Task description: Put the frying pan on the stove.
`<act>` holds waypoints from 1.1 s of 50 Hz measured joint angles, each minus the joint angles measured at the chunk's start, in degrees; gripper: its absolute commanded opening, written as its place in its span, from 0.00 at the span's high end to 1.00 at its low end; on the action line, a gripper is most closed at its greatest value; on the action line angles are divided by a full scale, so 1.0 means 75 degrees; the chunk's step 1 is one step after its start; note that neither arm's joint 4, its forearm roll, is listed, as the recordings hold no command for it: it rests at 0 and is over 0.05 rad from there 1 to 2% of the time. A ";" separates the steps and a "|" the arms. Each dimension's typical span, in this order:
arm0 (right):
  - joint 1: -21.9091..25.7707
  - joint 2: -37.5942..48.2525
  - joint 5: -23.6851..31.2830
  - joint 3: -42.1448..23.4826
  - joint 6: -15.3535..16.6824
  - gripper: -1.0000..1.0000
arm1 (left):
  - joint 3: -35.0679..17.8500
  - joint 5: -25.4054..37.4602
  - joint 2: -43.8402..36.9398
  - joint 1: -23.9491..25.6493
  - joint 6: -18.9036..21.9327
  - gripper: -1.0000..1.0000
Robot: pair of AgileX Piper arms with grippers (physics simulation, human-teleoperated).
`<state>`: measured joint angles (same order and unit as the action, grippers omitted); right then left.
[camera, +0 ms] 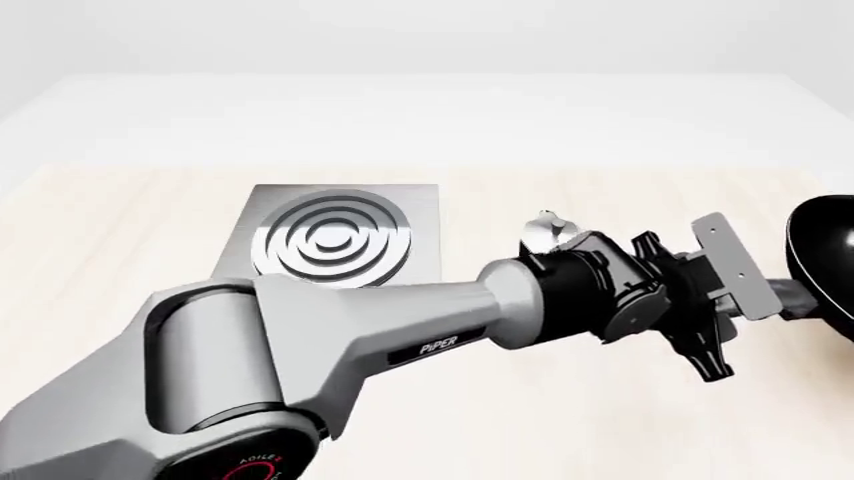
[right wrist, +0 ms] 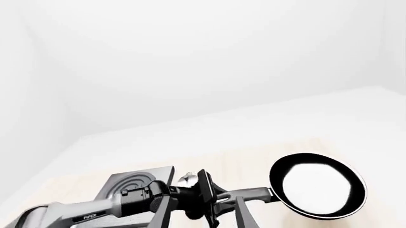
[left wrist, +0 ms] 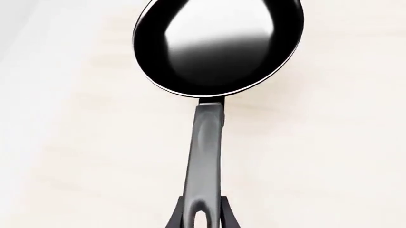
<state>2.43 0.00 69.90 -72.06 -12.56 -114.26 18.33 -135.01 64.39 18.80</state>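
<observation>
Left gripper closed on frying pan handle end | front view: stove on worktop, pan cut by edge | right gripper empty

Moka pot to the right of the stove, the left arm across its near edge.

The pan runs off the front view's right edge, only its left rim showing; its handle there is masked by the left gripper and wrist plate. The left arm covers the stove's near edge. In the left wrist view, the pan's far rim is cropped, and so are the fingers flanking the handle's end.
</observation>
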 measured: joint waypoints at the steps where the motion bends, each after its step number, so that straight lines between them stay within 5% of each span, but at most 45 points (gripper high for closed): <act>1: 0.0000 0.0000 0.0000 0.0001 0.0004 0.00 | -0.0019 0.0017 0.0022 -0.0023 0.0004 1.00; 31: 0.0013 0.0000 0.0000 -0.0029 0.0133 0.00 | -0.0871 0.0693 0.0486 -0.0787 0.0084 1.00; 55: 0.0036 0.0000 0.0000 -0.0059 0.0279 0.00 | -0.0073 0.0620 0.1643 -0.1416 -0.0037 1.00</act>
<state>2.69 0.00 69.90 -72.50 -10.46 -114.81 22.99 -122.68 53.77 18.52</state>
